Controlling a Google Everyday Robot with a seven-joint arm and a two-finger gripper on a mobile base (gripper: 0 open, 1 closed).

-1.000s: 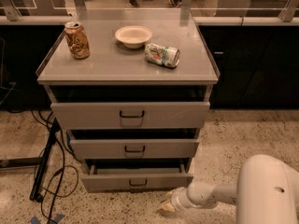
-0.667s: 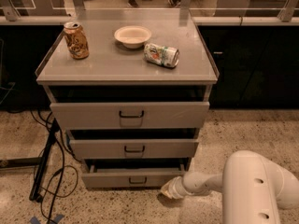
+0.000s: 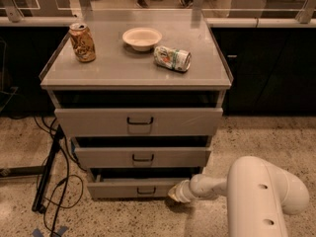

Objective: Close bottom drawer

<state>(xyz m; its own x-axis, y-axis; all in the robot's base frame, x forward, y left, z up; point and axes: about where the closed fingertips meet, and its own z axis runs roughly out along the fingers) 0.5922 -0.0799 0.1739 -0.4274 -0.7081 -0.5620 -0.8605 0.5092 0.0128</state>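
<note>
The bottom drawer [image 3: 133,187] is the lowest, narrowest grey front of the cabinet, with a small dark loop handle [image 3: 146,190]. It stands pulled out a little, with a dark gap above its front. My gripper [image 3: 174,193] is at the end of the white arm [image 3: 212,185], low near the floor. It is against the right end of the bottom drawer's front.
The middle drawer [image 3: 142,157] and top drawer [image 3: 139,121] also stand slightly out. On the cabinet top are a brown can [image 3: 82,42], a white bowl [image 3: 142,37] and a can lying on its side [image 3: 172,58]. Black cables [image 3: 49,174] and a stand leg lie at the left.
My arm has swung left and the gripper has moved from the floor just in front of the bottom drawer to the right end of the bottom drawer's front.
</note>
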